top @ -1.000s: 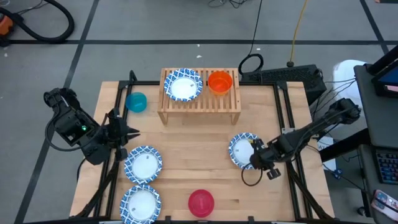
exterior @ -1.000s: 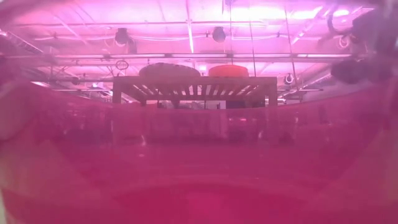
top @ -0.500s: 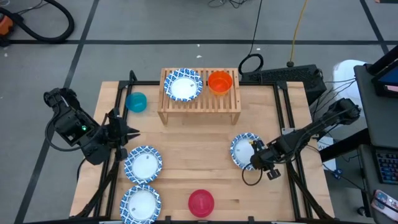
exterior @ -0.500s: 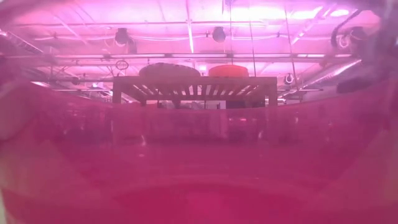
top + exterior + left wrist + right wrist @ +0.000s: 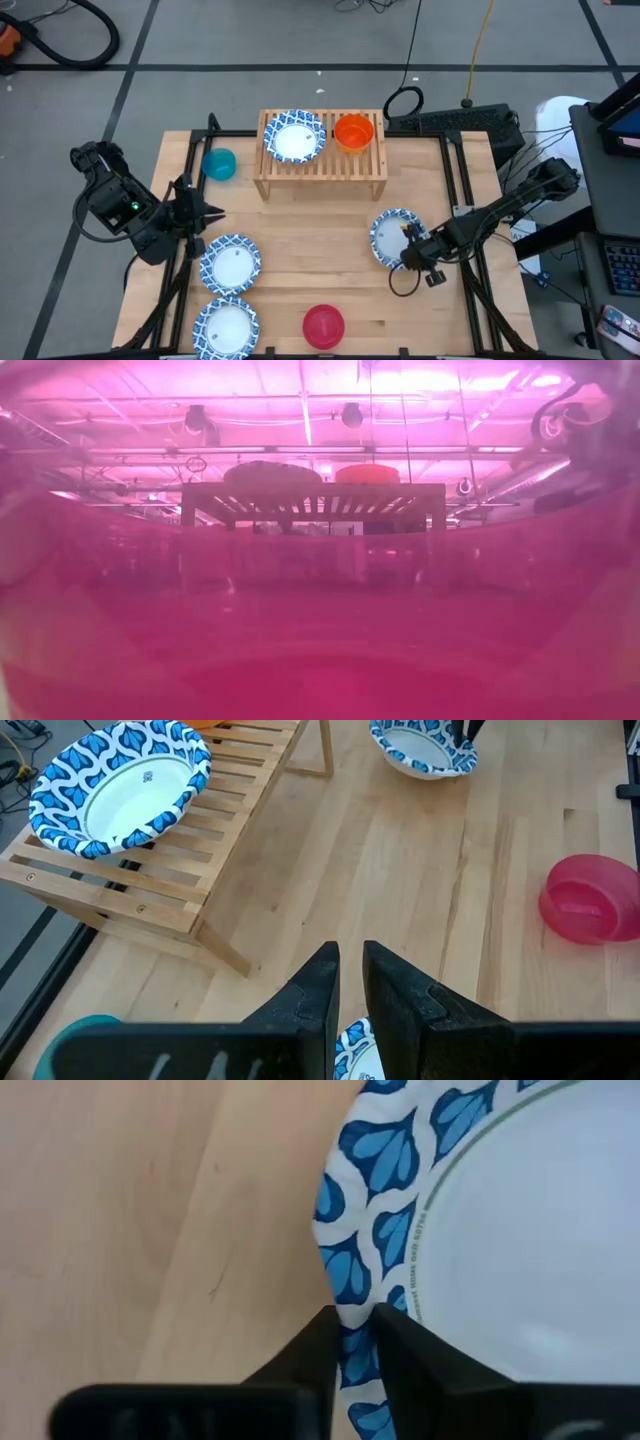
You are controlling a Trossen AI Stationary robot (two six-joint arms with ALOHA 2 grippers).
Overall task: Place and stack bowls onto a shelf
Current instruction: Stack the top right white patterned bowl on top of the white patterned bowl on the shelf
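The light wood shelf (image 5: 320, 150) stands at the table's far side and carries a blue-patterned bowl (image 5: 294, 137) and the orange bowl (image 5: 353, 131) on its slats. The teal bowl (image 5: 219, 164) sits on the table left of the shelf. Two more blue-patterned bowls (image 5: 230, 265) (image 5: 226, 327) and the red bowl (image 5: 323, 326) rest near the near edge. My right gripper (image 5: 411, 250) is shut on a further blue-patterned bowl (image 5: 393, 236) at the right. My left gripper (image 5: 205, 212) hovers part open at the left. The yellow bowl is out of view. My right gripper pinches the blue-patterned bowl's rim (image 5: 345, 1295) between its two fingers (image 5: 310, 1345), on the side of the bowl toward the table's near right. The fingers come in low from the right. Whether the bowl's base is off the table I cannot tell.
The red bowl stands right against the low camera and tints that view pink; the shelf (image 5: 315, 495) shows through it. Bare tabletop (image 5: 320, 240) lies between the shelf and the near bowls. Black frame rails run along both table sides.
My right arm has come down a little while staying shut on the bowl's rim, and the bowl has shifted slightly toward the far edge. The left arm has kept still.
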